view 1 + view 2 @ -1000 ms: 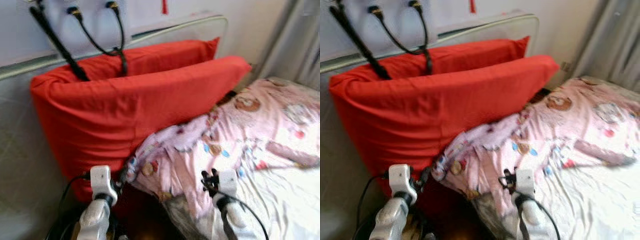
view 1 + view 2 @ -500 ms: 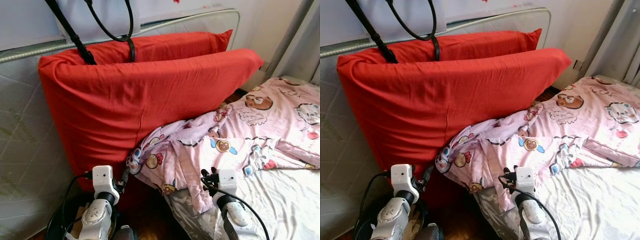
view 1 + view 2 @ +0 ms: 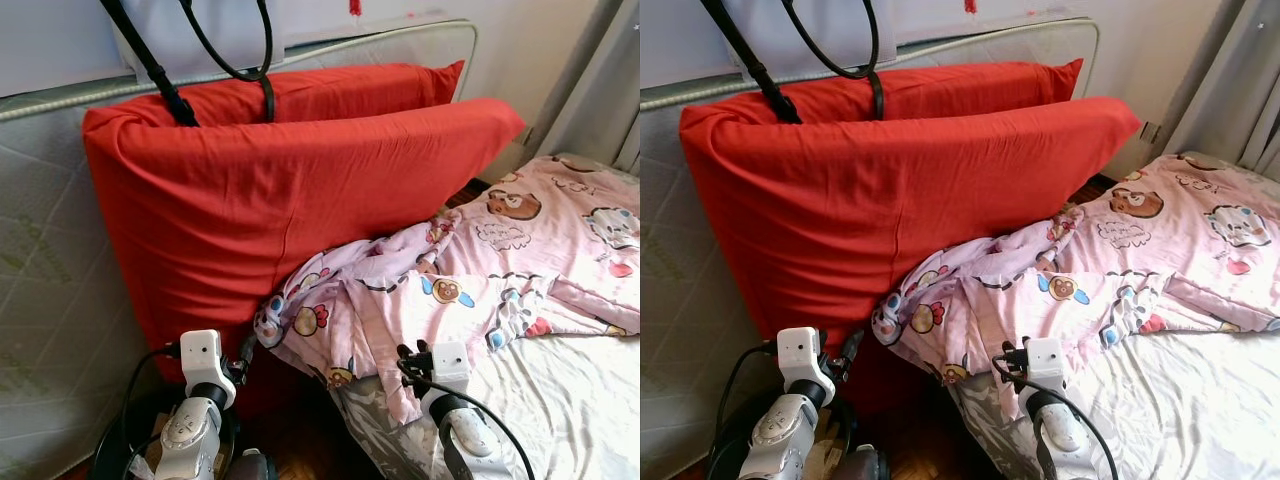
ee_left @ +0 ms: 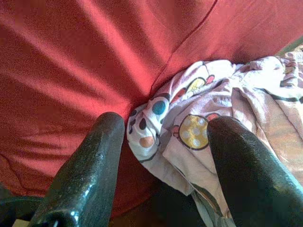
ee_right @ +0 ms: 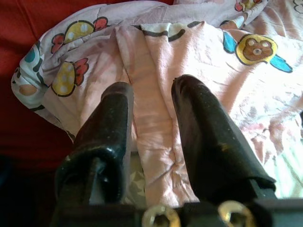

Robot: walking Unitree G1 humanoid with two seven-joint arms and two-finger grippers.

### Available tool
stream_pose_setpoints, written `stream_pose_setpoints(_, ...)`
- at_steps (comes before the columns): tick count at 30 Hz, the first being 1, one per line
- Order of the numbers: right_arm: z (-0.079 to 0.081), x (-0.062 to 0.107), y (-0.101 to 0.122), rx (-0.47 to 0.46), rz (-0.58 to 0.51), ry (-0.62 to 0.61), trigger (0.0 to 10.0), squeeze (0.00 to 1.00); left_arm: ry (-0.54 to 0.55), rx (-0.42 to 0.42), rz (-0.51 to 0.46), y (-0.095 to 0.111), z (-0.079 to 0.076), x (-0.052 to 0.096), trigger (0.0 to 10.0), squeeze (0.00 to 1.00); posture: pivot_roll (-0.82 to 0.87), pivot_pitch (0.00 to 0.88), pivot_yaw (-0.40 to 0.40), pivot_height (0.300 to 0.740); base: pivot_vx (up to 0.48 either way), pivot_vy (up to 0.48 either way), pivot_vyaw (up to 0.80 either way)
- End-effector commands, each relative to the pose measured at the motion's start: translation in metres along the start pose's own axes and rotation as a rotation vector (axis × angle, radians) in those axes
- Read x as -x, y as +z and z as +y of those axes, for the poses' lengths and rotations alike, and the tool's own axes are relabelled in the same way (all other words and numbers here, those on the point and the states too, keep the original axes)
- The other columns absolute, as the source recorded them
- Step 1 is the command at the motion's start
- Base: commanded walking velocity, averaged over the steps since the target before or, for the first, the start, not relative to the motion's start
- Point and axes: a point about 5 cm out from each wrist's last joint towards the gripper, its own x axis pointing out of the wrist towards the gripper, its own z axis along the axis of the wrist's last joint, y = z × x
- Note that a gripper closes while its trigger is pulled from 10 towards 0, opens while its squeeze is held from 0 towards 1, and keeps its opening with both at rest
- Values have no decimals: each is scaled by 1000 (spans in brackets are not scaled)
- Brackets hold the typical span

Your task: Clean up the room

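A pink cartoon-print blanket (image 3: 470,280) lies rumpled across the bed (image 3: 570,400), its near-left end bunched into a fold that hangs off the bed's corner against a big red pillow (image 3: 280,190). The pillow leans on an upended mattress (image 3: 50,300) at far left, with a black bag strap (image 3: 150,60) draped over its top.

Both pincers are low and near, aimed at that hanging end. The right pincer (image 5: 151,123) has its fingers apart with a ridge of pink cloth between them, just short of the fabric. The left pincer (image 4: 163,156) is also spread wide, and the spotted blanket corner sits in the gap ahead of it, beside the pillow.

The blanket's length runs from this near-left corner away to the far right. The right pincer looks nearer and better lined up, so closing on the fold probably falls to it.
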Motion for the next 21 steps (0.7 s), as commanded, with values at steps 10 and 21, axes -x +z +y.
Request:
stream_pose_setpoints(10, 4, -1, 1, 1, -3, 19, 10000, 0, -3, 3, -10, 3, -2, -2, 10000, 0, -4, 19, -39, 633, 363, 0, 0)
stream_pose_setpoints(21, 2, -2, 2, 0, -1, 14, 10000, 0, -4, 4, -11, 4, -3, -2, 10000, 0, -6, 18, -38, 633, 361, 0, 0)
